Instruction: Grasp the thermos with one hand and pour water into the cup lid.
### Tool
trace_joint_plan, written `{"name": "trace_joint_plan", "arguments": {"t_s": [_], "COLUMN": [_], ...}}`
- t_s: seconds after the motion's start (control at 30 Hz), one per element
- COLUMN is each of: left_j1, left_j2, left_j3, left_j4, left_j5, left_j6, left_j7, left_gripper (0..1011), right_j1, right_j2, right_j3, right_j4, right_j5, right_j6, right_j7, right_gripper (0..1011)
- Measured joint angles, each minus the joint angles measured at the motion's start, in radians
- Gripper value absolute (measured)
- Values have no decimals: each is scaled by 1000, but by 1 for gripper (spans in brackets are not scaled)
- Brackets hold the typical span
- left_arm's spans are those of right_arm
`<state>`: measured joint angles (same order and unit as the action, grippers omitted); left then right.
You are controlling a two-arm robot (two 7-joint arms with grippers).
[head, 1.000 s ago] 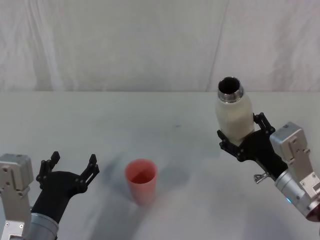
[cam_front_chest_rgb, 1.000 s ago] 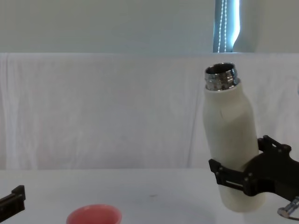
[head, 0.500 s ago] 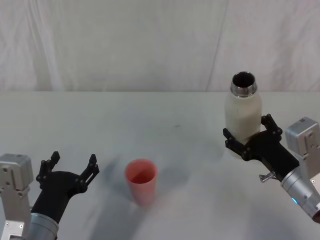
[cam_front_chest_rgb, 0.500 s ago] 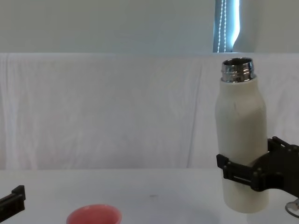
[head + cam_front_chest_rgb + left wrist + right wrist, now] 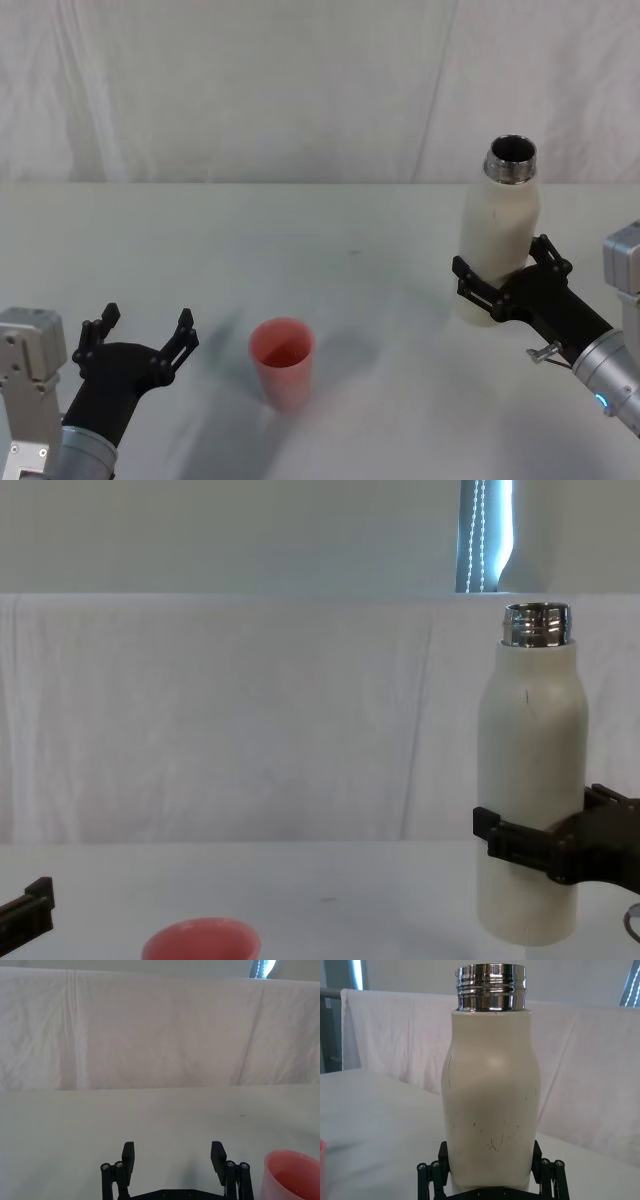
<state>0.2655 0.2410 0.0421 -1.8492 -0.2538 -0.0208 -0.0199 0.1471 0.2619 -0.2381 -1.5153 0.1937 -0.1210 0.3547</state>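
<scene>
Head view showed the white-draped table (image 5: 330, 230) as the largest thing, with a wrinkled white cloth backdrop (image 5: 250, 90) hanging behind its far edge. Above the table's right side was the thermos (image 5: 498, 235), upright, cream-white, its open chrome neck uppermost and its base clear of the tabletop. The right gripper (image 5: 508, 288) was clamped around the thermos's lower body, one black finger on each side. The left gripper (image 5: 140, 345) sat low at the near left, its fingers spread wide and holding nothing. Between the two arms, nearer the left one and well apart from the thermos, stood the pink cup lid (image 5: 282, 361), upright, with open tabletop all round it.
</scene>
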Motion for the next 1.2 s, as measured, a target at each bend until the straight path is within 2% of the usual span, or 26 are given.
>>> {"name": "trace_joint_plan", "arguments": {"t_s": [0.33, 0.6, 0.9, 1.2], "left_j1": [0, 0, 0, 0], "left_j2": [0, 0, 0, 0], "left_j3": [0, 0, 0, 0], "left_j4": [0, 0, 0, 0], "left_j5": [0, 0, 0, 0], "left_j6": [0, 0, 0, 0], "left_j7": [0, 0, 0, 0], "left_gripper": [1001, 1001, 1001, 1001], "right_j1": [8, 14, 13, 11], "right_j2": [13, 22, 46, 65], "right_j3": [-2, -8, -14, -20], "right_j4": [0, -5, -10, -13], "right_j5": [83, 120, 147, 148], "right_j6": [47, 68, 90, 97], "right_j7": [23, 23, 22, 6], "right_gripper": [951, 951, 951, 951]}}
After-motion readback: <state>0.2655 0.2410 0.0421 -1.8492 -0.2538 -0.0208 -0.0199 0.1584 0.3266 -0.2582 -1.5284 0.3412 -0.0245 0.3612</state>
